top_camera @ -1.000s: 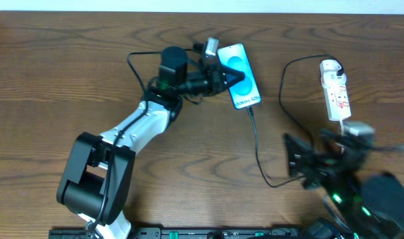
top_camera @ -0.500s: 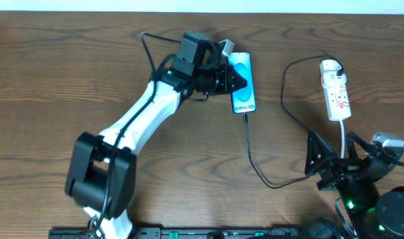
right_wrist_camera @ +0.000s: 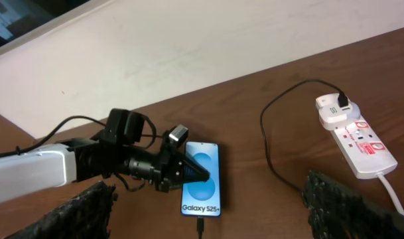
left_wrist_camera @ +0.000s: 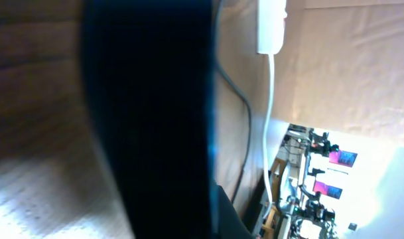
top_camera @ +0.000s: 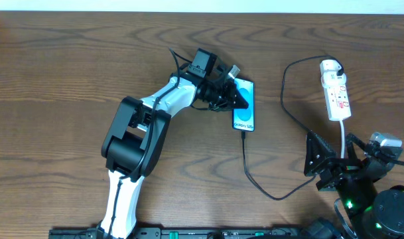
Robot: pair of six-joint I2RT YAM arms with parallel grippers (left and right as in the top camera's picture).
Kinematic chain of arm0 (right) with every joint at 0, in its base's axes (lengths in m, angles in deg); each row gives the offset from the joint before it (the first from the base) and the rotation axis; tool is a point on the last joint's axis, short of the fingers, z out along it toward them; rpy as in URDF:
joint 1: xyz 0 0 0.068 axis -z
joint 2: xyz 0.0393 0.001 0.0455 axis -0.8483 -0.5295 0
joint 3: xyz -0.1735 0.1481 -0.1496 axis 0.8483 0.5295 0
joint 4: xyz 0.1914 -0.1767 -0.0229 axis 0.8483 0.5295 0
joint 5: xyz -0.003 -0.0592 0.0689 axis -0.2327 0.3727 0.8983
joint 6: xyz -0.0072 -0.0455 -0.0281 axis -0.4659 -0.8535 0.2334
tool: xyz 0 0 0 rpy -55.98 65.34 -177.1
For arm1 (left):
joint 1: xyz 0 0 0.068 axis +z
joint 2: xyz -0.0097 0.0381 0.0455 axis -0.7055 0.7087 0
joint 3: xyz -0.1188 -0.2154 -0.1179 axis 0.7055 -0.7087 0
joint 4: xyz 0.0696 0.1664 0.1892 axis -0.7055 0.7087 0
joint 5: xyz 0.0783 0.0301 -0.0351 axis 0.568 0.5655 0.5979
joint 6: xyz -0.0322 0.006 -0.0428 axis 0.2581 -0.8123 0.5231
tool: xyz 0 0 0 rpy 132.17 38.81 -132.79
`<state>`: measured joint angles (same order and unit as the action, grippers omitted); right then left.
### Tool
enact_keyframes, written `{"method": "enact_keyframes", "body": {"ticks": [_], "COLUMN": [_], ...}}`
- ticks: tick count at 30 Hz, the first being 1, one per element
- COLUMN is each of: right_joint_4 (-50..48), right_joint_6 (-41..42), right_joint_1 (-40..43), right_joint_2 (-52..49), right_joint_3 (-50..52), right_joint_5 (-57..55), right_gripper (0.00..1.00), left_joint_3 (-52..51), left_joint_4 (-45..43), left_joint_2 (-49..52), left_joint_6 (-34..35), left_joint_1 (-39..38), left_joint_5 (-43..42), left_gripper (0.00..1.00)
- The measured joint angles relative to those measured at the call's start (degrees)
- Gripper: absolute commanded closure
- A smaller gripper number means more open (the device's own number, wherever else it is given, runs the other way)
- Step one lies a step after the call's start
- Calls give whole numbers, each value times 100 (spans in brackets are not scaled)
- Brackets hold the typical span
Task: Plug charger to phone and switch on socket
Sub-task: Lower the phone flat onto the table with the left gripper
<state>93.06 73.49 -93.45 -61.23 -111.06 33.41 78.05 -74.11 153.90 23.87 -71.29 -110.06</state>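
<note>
Charger (top_camera: 255,176) is sitting in the phone's (top_camera: 246,118) bottom port, with its plug in the socket (top_camera: 337,96). Judging only the switch is remaining; can't read its state. Phone is held up off the table. Left gripper (top_camera: 240,98) is pinched together on the screen, gripping the phone. Right gripper (top_camera: 316,158) is hanging wide open, empty.
</note>
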Motion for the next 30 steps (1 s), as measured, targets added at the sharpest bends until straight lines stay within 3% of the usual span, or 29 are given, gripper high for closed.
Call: {"method": "enact_keyframes", "body": {"ticks": [18,30], "right_joint_4": [13,-81], "right_joint_6": [4,85], "right_joint_1": [0,0], "right_joint_2": [-46,-719], "right_joint_3": [0,0], "right_joint_5": [-177,-219], "right_gripper": [10,8], "left_joint_3": [35,35], "left_joint_4": [7,11], "left_joint_2": [149,352], "left_joint_6": [-15,-15], "left_joint_1": [0,0], "left_joint_5": [348,568], "left_gripper": [92,92]}}
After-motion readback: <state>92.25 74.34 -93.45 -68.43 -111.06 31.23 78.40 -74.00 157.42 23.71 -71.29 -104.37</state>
